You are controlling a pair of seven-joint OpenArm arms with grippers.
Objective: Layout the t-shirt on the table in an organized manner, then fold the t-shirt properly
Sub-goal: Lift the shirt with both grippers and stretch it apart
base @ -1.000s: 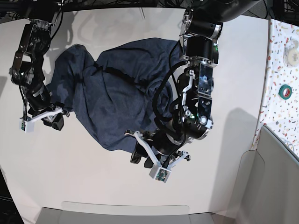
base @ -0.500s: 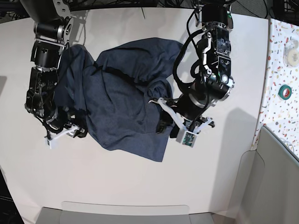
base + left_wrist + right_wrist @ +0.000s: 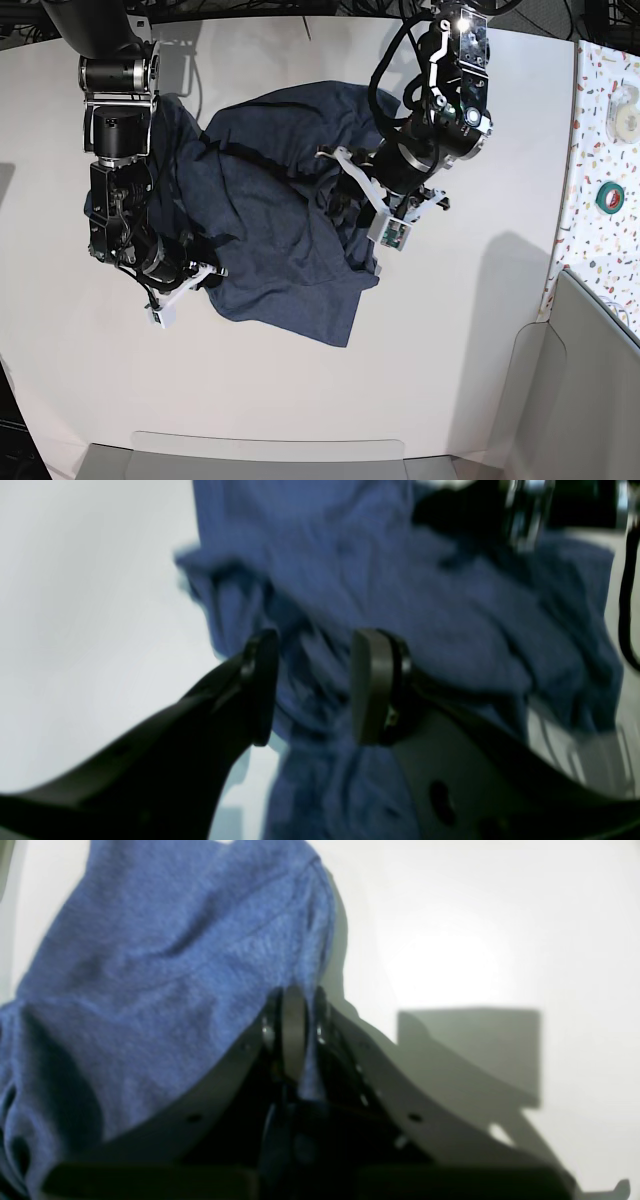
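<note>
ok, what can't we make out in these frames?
- t-shirt lettering: base view shows none; the cloth is bunched.
- left gripper: left wrist view is blurred; jaws stand apart, contact with cloth unclear.
- right gripper: right wrist view shows jaws shut on cloth; which edge, blur hides.

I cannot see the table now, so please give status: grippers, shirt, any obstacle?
Right gripper shut on shirt edge. Left gripper open, shirt cloth below its fingers. Shirt bunched on table, not flat. Nothing else on it.
</note>
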